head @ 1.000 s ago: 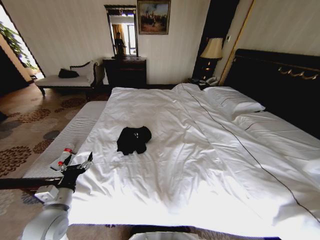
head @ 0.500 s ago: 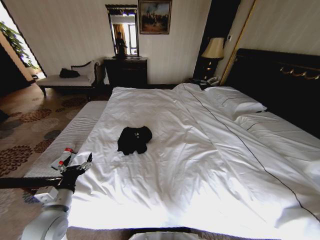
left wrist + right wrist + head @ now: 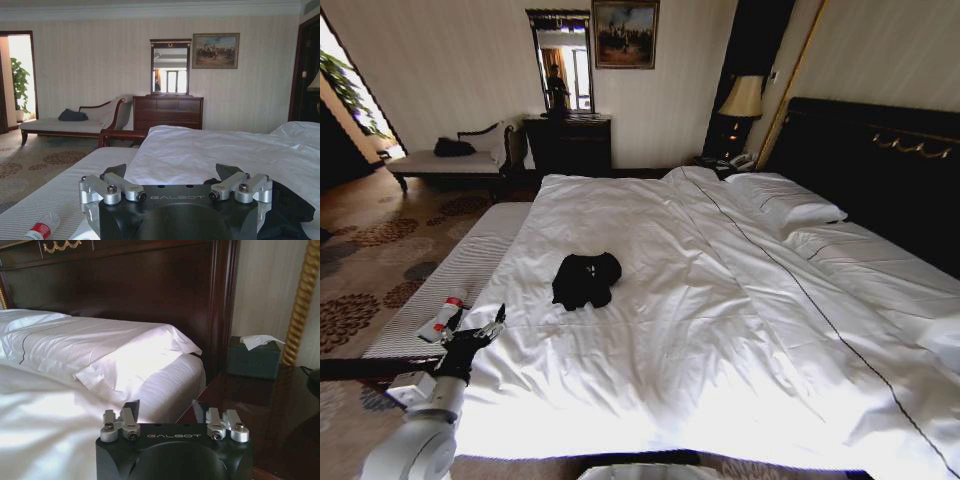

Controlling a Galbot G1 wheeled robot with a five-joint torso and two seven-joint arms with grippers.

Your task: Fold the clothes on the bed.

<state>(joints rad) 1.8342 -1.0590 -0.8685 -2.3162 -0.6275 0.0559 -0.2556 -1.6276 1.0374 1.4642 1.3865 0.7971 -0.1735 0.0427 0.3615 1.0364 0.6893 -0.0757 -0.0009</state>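
The clothes (image 3: 587,280), one black T-shirt, lie crumpled in a heap on the left half of the bed (image 3: 720,330), whose sheets are white. My left gripper (image 3: 490,327) hovers open at the bed's near left corner, well short of the shirt. In the left wrist view the left gripper (image 3: 172,172) holds nothing, and the black shirt (image 3: 292,210) lies just beyond one finger. My right gripper (image 3: 166,410) is open and empty, beside the pillows (image 3: 110,352) and the dark headboard (image 3: 125,285).
A grey-striped bench (image 3: 460,265) runs along the bed's left side with a bottle (image 3: 442,318) on it. A nightstand (image 3: 270,405) with a tissue box (image 3: 254,357) stands by the headboard. A chaise (image 3: 450,160), a dresser (image 3: 568,145) and a lamp (image 3: 744,100) line the far wall.
The head view has shifted slightly, so the camera moved. The shirt and the left arm keep their places.
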